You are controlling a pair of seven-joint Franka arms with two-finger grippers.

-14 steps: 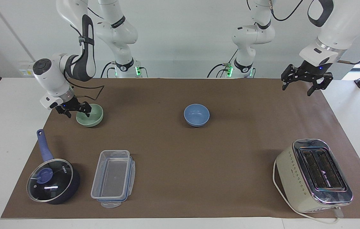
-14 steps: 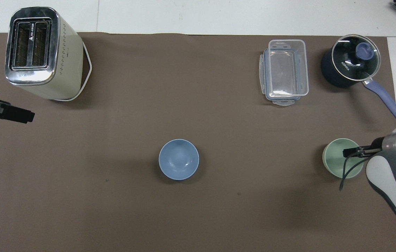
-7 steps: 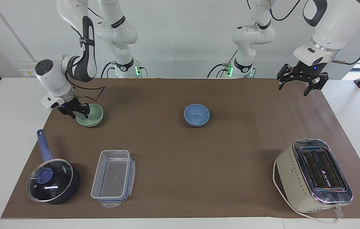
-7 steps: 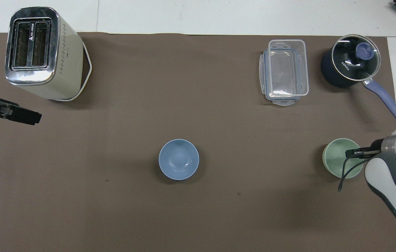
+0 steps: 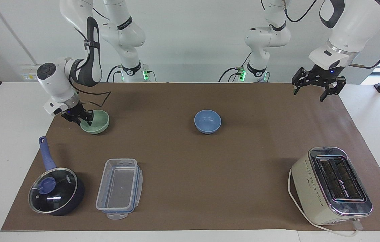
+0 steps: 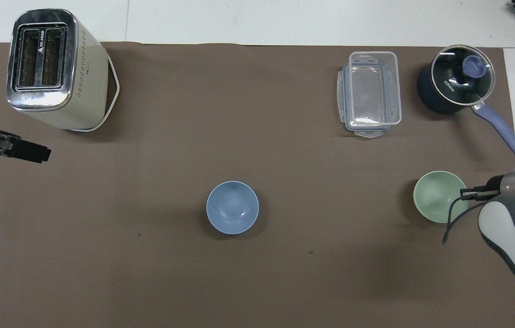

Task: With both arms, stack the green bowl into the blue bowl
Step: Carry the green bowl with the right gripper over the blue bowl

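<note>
Both fingers of my right gripper (image 5: pixel 81 118) pinch the green bowl's (image 5: pixel 96 122) rim — lift level, slowly; left gripper (image 5: pixel 315 86) waits wide open.

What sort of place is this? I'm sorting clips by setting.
Probably a robotics lab set up with kitchen props: white jointed robot arms stand at a white table covered in brown paper, with a cream toaster and a dark blue lidded saucepan laid out.
</note>
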